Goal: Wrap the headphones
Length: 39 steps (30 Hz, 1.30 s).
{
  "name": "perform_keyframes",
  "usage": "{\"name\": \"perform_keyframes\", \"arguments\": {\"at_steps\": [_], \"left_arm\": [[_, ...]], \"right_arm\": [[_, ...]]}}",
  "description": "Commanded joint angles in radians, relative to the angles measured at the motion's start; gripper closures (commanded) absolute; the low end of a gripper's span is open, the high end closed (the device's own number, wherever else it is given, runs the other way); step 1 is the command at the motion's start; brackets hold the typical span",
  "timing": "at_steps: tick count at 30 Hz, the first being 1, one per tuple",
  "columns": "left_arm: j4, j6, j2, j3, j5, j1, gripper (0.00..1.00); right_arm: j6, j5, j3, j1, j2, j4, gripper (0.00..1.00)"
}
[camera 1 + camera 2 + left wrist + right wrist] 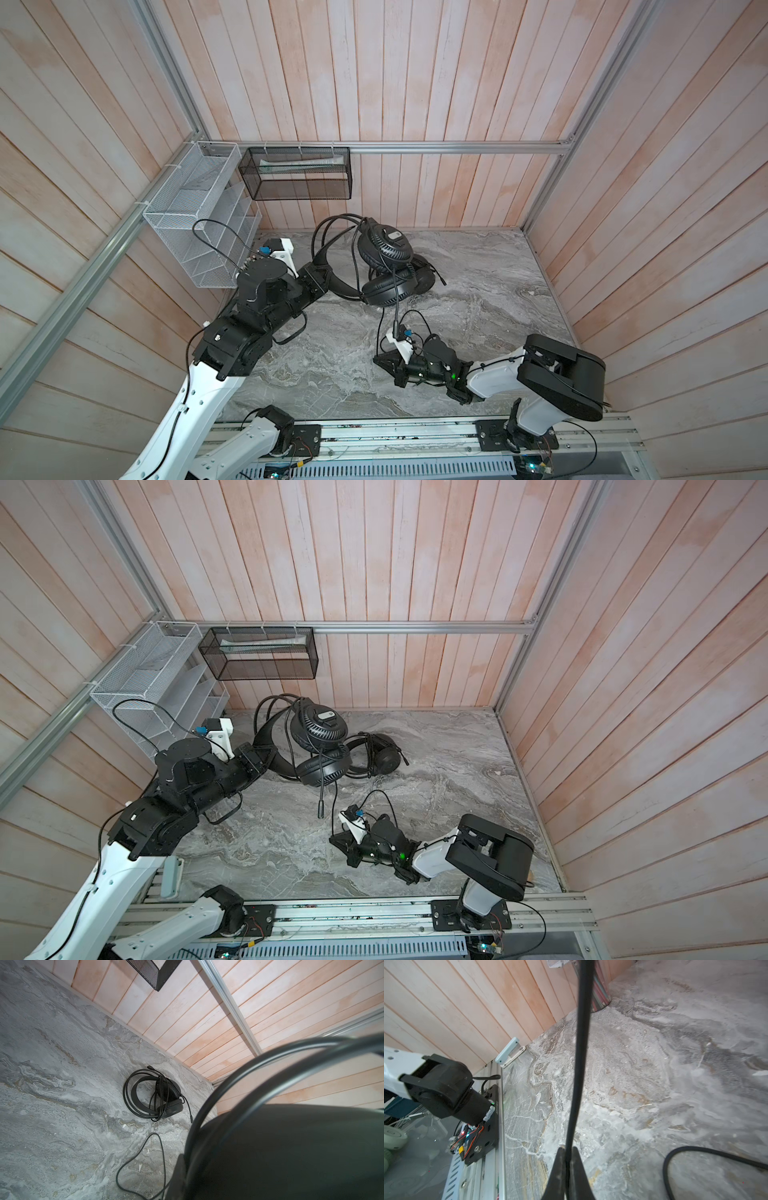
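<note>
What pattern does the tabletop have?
Grey marble-look tabletop with pale veins; best seen in the right wrist view.

My remote feed shows: grey marble tabletop (pixel 498 291) boxed in by pink-washed plank walls (pixel 415 83), aluminium rail (pixel 457 147) across back wall. White wire basket (pixel 166 216) hangs at back left corner. Black mesh basket (pixel 299 189) hangs beside it, pale rolled item (pixel 307 163) inside. White wire tiers (pixel 245 212) in corner below. Pale-green clip (pixel 172 877) at table's front left edge.

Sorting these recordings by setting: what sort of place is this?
Probably a purpose-built robot test booth: pale plank walls on aluminium framing, a marble-look tabletop, and robot arms bolted to a front rail.
</note>
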Motion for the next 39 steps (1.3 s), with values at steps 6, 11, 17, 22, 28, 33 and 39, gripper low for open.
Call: {"name": "perform_keyframes", "arguments": {"at_steps": [6,11,17,22,28,33,39], "left_arm": [[0.118,-0.009,0.075,0.002,-0.087,0.046,1.0],[0.154,-0.024,0.092,-0.03,-0.162,0.055,1.0],[0.171,-0.027,0.147,-0.05,-0.202,0.06,1.0],[0.177,-0.021,0.166,-0.069,-0.234,0.06,1.0],[0.179,-0.016,0.179,-0.097,-0.255,0.06,1.0],[0.179,-0.003,0.188,-0.122,-0.269,0.06,1.0],[0.165,0.061,0.224,-0.165,-0.287,0.06,1.0]], "right_arm": [[-0.077,0.063,0.095,0.132,-0.086,-0.218,1.0],[-0.127,0.034,0.167,0.163,-0.148,-0.357,1.0],[-0.173,0.02,0.23,0.2,-0.219,-0.478,1.0],[-0.215,0.03,0.289,0.218,-0.279,-0.606,1.0],[-0.271,0.061,0.361,0.231,-0.358,-0.756,1.0],[-0.305,0.081,0.416,0.235,-0.41,-0.856,1.0],[-0.428,0.101,0.579,0.236,-0.463,-1.079,1.0]]}}
